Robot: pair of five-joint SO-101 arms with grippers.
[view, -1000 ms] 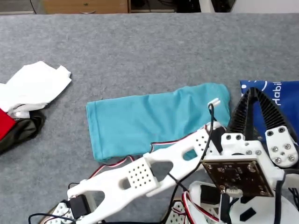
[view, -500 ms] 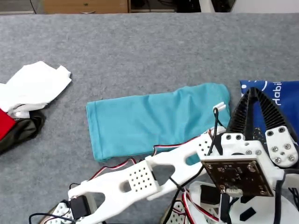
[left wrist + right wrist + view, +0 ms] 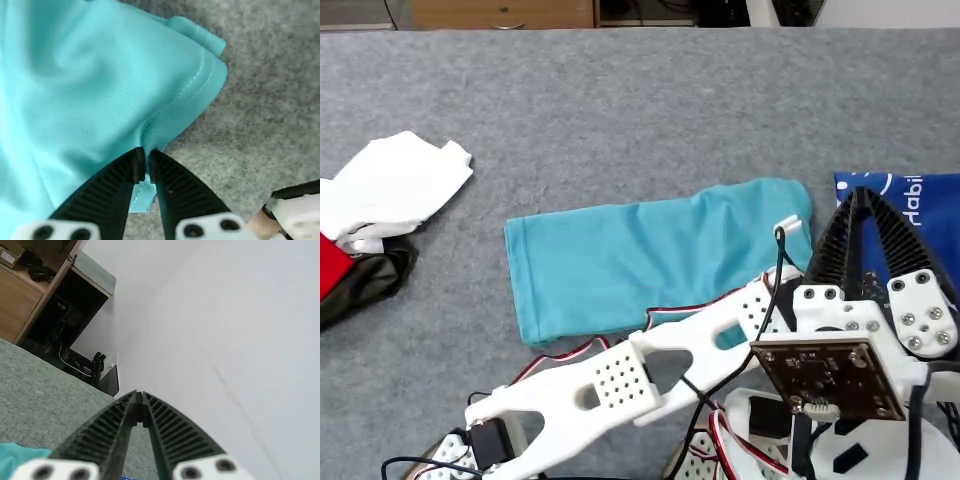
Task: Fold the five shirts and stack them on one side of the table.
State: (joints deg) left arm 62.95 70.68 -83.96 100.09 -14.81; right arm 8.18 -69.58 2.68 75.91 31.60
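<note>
Teal knit shirt (image 3: 620,260), folded into a long smooth strip, lies on the grey felt tabletop (image 3: 620,100) toward its near edge. Left gripper (image 3: 144,156) pinches the stitched hem between ribbed black fingers (image 3: 115,185). Right gripper (image 3: 139,399) is raised, tips pressed together on nothing.

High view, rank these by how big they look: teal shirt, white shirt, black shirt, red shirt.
1. teal shirt, laid out flat
2. white shirt, crumpled
3. black shirt, bunched and partly under the others
4. red shirt, cut off by the picture's edge, so its real size is unsure
</note>
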